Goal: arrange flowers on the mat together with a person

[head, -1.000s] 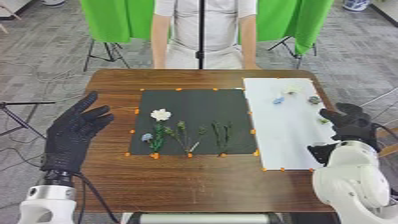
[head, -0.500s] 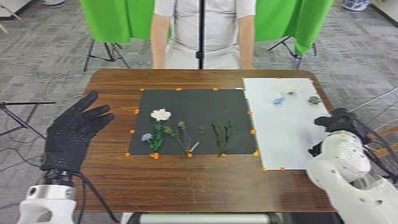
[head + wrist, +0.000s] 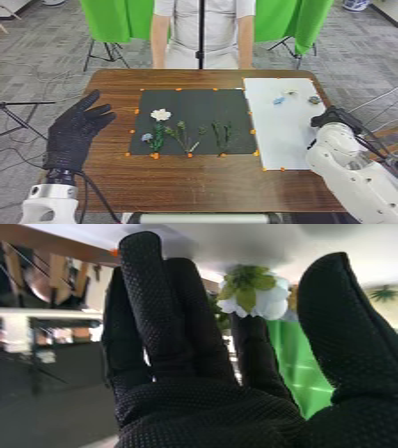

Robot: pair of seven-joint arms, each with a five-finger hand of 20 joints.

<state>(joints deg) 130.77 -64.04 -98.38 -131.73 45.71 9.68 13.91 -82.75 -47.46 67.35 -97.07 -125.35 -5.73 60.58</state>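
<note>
Straight-fingered and open, with its thumb held apart, the right hand (image 3: 336,117) is at the right edge of the white mat (image 3: 282,132). By the right wrist view, a flower (image 3: 256,294) with rounded white petals and small green leaves shows between the fingers and thumb of the right hand (image 3: 213,409); whether they touch it, I cannot tell. Bluish petals show just behind the white ones.

Farther up the smooth white mat lie a pale flower (image 3: 290,92), a light blue flower (image 3: 278,100) near it, and a grayish blossom (image 3: 314,100) by the right edge.

Next to it is the black mat (image 3: 200,105), flat and matte. On its left part lies a full, ruffled white blossom (image 3: 160,115); below that are a small blue flower (image 3: 147,137) and a leafy green sprig (image 3: 157,141). Thin, branching budded stems (image 3: 181,127) lie at the middle, with slender green stems (image 3: 226,137) to their right. Small orange pieces dot the edges of both mats.

Both mats lie on the counter (image 3: 204,185), brown wood with visible grain. At the counter's left side is the left hand (image 3: 71,137), in black fabric too, open and empty, its thumb spread from the fingers. Beyond the far edge hangs green cloth (image 3: 111,20).
</note>
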